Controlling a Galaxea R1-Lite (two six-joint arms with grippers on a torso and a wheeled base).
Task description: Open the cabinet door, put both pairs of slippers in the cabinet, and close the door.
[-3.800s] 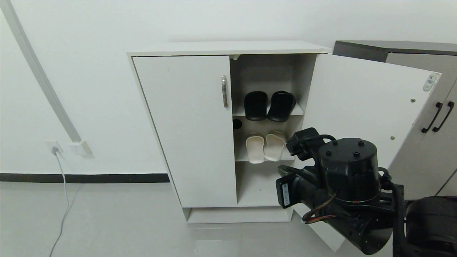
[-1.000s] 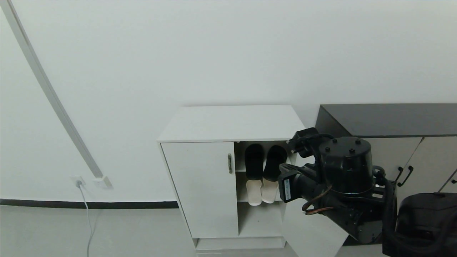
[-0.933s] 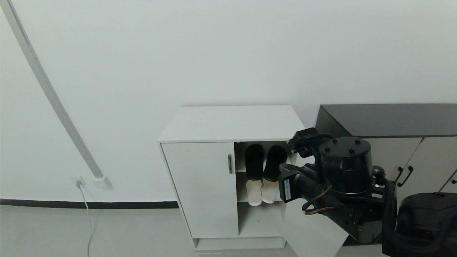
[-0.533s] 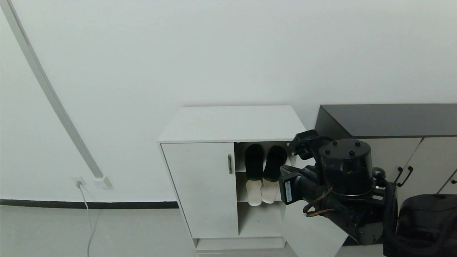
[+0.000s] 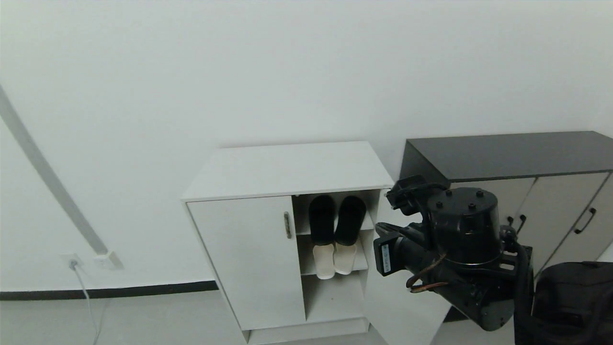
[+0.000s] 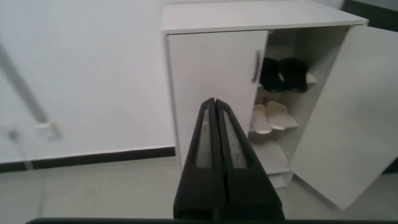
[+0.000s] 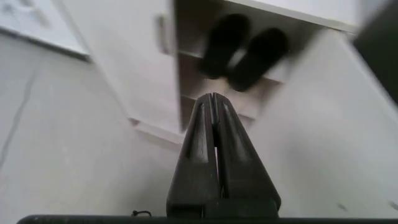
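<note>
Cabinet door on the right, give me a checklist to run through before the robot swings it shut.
1. Black slippers inside the cabinet: ok.
2. White slippers inside, below the black pair: ok.
3. Slipper ends clear of the door's swing: cannot tell.
4. Left gripper shut and empty: ok.
5. Right gripper shut and empty: ok.
6. Right door closed: not ok, it stands wide open.
</note>
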